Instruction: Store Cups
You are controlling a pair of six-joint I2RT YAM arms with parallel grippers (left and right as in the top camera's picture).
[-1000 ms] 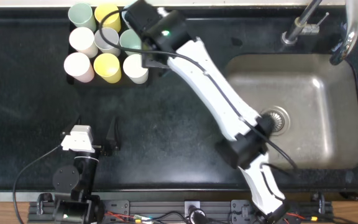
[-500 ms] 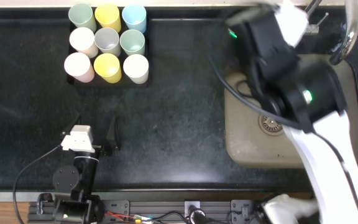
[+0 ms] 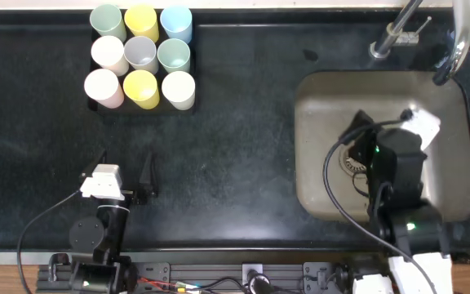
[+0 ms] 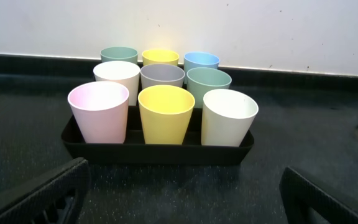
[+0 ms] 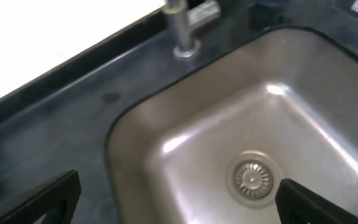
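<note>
The right hand [image 5: 179,202] hangs spread wide and empty over the sink [image 5: 197,143], the left hand [image 4: 182,190] spread too, facing nine cups [image 4: 165,118] standing upright, mouths up, in the black tray [image 4: 157,154] at the table [image 3: 235,147] back-left.

We see nine cups standing upright, mouths up, in a black tray [image 4: 157,154] at the far left of the dark table [image 3: 235,155]. They fill it in three rows of three, packed close together. From left to right, the near row holds a pink cup [image 4: 99,113], a yellow cup [image 4: 166,115] and a white cup [image 4: 229,118]. The middle row holds a cream-white cup [image 4: 116,74], a grey cup [image 4: 162,76] and a pale green cup [image 4: 208,81]. The far row holds a sage green cup [image 3: 106,18], a second yellow cup [image 3: 141,18] and a light blue cup [image 3: 175,20]. Every cup tapers toward its base, and those we can look into are empty. The tray is shallow, its wall covering only the cups' lower part.
</note>
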